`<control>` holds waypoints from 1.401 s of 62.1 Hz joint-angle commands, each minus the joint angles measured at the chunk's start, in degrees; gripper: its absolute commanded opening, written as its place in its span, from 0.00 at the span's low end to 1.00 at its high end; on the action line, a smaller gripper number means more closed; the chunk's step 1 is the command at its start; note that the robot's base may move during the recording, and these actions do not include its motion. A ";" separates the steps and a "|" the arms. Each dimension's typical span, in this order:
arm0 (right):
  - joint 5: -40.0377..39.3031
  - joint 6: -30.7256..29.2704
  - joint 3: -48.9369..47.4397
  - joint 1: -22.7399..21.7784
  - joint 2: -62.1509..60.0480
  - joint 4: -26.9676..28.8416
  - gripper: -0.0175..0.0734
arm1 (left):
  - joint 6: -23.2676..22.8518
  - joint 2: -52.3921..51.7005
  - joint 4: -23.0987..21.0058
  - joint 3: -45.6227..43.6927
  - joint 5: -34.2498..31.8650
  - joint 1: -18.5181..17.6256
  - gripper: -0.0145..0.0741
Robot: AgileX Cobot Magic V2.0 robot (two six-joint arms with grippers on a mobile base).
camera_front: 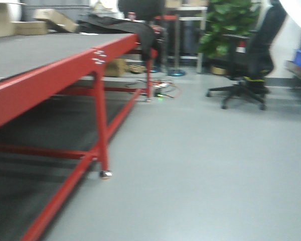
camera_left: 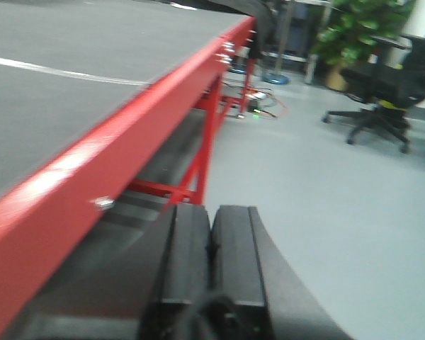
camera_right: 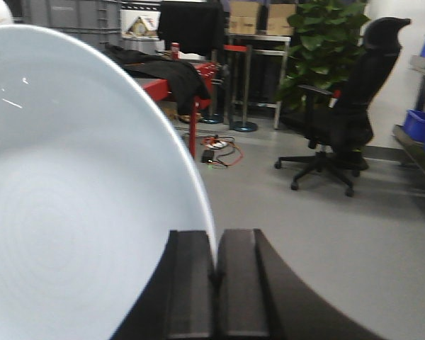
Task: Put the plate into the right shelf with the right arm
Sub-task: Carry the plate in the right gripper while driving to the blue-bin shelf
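The plate [camera_right: 78, 212] is pinched by its rim between the closed fingers of the right gripper [camera_right: 216, 241], with its white face spread to the hand's left. The carrying step is judged to be in hand. The right shelf [camera_right: 416, 145] (steel rail, blue bins [camera_right: 419, 124]) is seen well ahead, off to the hand's right. A rightward turn and an approach are called for next. The left gripper [camera_left: 211, 212] is clenched on nothing.
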 commanded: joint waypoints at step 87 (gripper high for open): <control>-5.98 -0.38 -1.69 -0.48 0.73 -0.57 0.25 | -0.40 -0.59 -0.47 0.59 -5.16 -0.11 0.02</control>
